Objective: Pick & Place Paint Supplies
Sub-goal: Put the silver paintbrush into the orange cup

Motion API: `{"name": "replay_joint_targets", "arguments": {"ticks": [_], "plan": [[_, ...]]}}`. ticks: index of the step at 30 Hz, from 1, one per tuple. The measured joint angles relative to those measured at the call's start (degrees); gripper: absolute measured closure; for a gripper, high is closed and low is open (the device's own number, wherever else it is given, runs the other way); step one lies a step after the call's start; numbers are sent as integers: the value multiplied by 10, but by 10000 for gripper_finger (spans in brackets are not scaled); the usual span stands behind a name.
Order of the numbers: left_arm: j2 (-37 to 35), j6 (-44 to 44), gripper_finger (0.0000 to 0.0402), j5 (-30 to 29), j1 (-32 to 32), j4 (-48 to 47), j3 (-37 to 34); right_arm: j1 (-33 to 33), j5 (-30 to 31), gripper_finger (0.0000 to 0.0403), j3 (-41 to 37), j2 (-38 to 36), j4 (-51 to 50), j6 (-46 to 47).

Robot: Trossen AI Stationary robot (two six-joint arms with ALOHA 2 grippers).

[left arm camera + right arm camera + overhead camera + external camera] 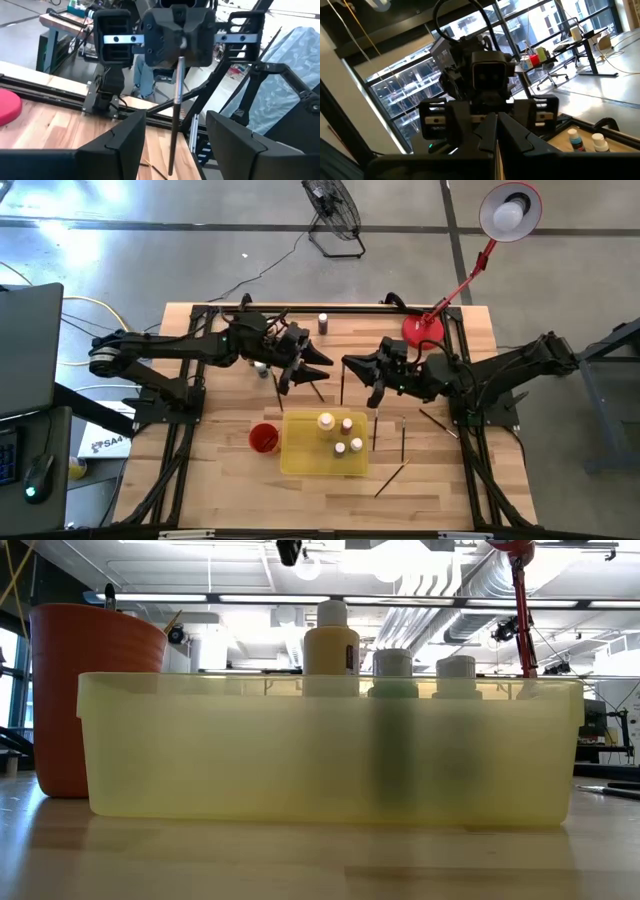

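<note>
Centrally in the high view, the right gripper [347, 364] is clamped on a thin dark paintbrush [342, 385] that hangs just beyond the yellow tray [300, 457], while the left gripper [322, 366], fingers apart, faces it closely. Four paint bottles [326, 421] stand in the tray; more brushes [403, 442] lie at lower right. Risk: with the two grippers so near, the brush may be knocked loose and drop outside the red cup [263, 437].
</note>
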Motion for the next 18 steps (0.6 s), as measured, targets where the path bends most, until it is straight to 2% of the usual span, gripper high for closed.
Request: {"name": "replay_joint_targets", "arguments": {"ticks": [10,18], "plan": [[35,-16,199,13,-8,72,1,0,-3,400,0,0,0,2],[39,-3,199,-14,-17,89,1,0,-3,400,0,0,0,2]]}}
